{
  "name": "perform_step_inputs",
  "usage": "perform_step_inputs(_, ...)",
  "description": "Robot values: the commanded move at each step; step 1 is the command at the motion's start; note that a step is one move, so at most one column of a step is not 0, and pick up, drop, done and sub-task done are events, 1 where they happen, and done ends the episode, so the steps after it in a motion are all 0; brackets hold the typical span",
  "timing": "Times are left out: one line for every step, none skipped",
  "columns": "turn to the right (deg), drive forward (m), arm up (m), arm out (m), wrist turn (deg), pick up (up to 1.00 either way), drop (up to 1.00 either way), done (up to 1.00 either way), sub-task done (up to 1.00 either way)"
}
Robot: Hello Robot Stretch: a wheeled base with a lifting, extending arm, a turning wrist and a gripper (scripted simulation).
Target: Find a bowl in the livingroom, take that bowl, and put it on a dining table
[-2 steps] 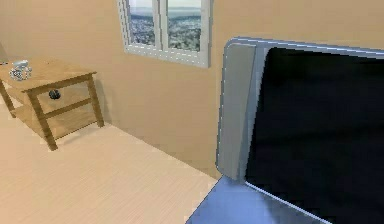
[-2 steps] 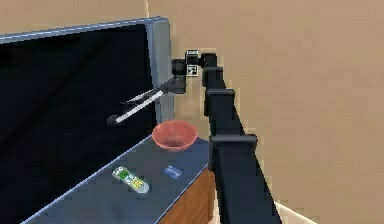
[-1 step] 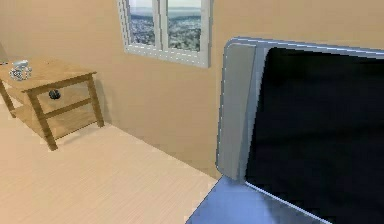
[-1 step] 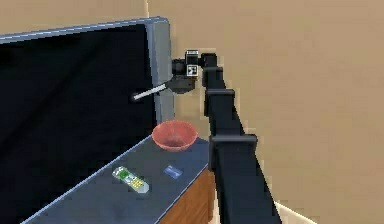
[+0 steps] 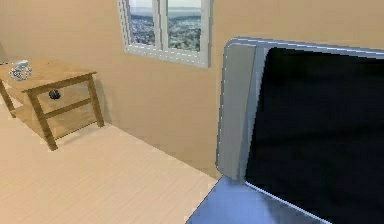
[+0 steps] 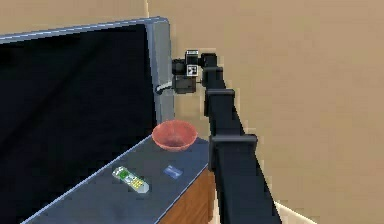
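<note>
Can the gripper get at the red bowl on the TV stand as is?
Probably yes: the gripper shows just above the bowl with nothing between them, though the TV screen stands close beside.

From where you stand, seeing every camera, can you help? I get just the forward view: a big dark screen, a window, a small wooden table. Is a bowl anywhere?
Observer: Yes, the arm side view has a reddish bowl standing on the cabinet top by the end of the screen.
Operator: Is the gripper close?
Observer: The gripper shows higher in that picture than the bowl; I cannot tell whether it holds anything.
Operator: Anything else there?
Observer: A remote control lies on the same top, a small blue item beside it.
</note>
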Motion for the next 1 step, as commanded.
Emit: perform_step_inputs(0.0,0.0,-0.3,0.0,0.0,0.0,0.0,0.0,0.0)
